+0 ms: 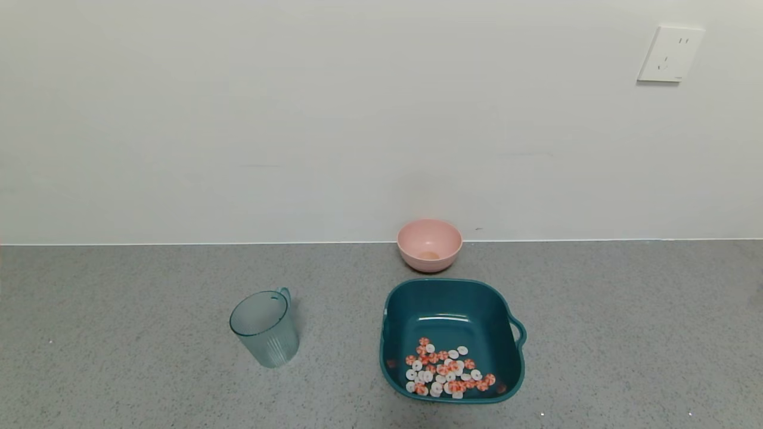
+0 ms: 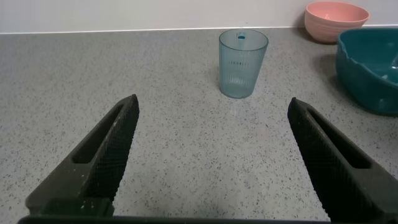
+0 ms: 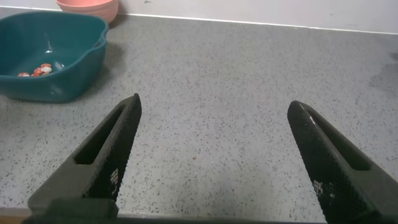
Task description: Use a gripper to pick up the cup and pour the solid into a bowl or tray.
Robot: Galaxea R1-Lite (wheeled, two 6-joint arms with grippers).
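Observation:
The pale blue-green ribbed cup point(image 1: 265, 328) stands upright and looks empty on the grey counter, left of the teal basin point(image 1: 506, 357). The white and orange-red discs point(image 1: 447, 372) lie in the basin's near part. Neither arm shows in the head view. In the left wrist view my left gripper point(image 2: 213, 109) is open and empty, well short of the cup point(image 2: 242, 62). In the right wrist view my right gripper point(image 3: 214, 112) is open and empty over bare counter, with the basin point(image 3: 62, 74) off to one side and a few discs point(image 3: 40, 70) visible in it.
A small pink bowl point(image 1: 429, 244) stands behind the basin against the white wall; it also shows in the left wrist view point(image 2: 336, 18) and the right wrist view point(image 3: 90, 7). A wall socket point(image 1: 669, 53) is at the upper right.

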